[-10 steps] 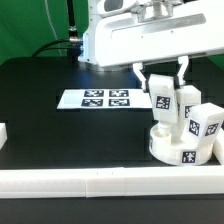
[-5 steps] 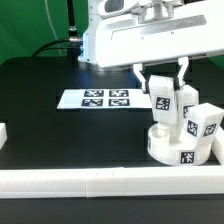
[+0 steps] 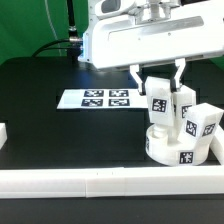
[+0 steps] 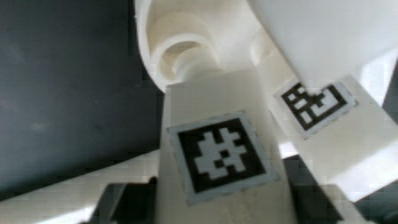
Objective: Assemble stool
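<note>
The round white seat point(image 3: 178, 149) lies on the black table at the exterior view's right, near the front rail. Two tagged white legs point(image 3: 200, 122) stand in it. My gripper point(image 3: 160, 92) is shut on a third tagged leg point(image 3: 160, 106) and holds it upright over the seat, its lower end at or in a socket. In the wrist view this leg point(image 4: 222, 140) runs from between my dark fingers point(image 4: 134, 203) toward the seat's round socket point(image 4: 183, 55). Another tagged leg point(image 4: 320, 100) shows beside it.
The marker board point(image 3: 95, 99) lies flat on the table to the exterior view's left of the seat. A long white rail point(image 3: 90, 182) runs along the front edge. A white block point(image 3: 3, 134) sits at the left edge. The robot's white body point(image 3: 150, 35) hangs above.
The gripper with its leg has shifted slightly, the leg sitting about as high as before over the seat. The seat and the other legs have also shifted slightly to the left.
</note>
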You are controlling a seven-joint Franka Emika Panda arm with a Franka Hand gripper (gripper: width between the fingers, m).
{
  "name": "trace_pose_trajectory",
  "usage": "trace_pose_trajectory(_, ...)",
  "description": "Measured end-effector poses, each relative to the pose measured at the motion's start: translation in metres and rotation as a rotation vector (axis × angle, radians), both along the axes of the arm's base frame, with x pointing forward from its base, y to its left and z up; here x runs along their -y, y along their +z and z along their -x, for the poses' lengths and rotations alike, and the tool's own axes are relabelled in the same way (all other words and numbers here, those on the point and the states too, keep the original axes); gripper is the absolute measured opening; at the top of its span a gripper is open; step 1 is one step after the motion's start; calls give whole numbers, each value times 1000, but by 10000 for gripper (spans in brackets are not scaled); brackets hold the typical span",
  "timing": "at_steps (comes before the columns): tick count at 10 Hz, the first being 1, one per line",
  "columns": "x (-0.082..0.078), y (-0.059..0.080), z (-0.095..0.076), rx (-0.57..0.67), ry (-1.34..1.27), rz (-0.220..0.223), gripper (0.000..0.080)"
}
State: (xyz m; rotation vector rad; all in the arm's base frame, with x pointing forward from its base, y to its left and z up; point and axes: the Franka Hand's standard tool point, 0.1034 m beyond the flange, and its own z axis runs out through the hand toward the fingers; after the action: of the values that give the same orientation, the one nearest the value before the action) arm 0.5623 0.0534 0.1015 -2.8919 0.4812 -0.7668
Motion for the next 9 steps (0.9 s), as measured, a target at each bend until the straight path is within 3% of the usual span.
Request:
trace_pose_trajectory(3, 2, -3, 1, -4, -1, 2, 327)
trace_pose_trajectory(7, 17, -4, 0, -3, -17, 11, 327)
trace_pose_trajectory(9, 15, -5, 1, -1, -16, 12, 327)
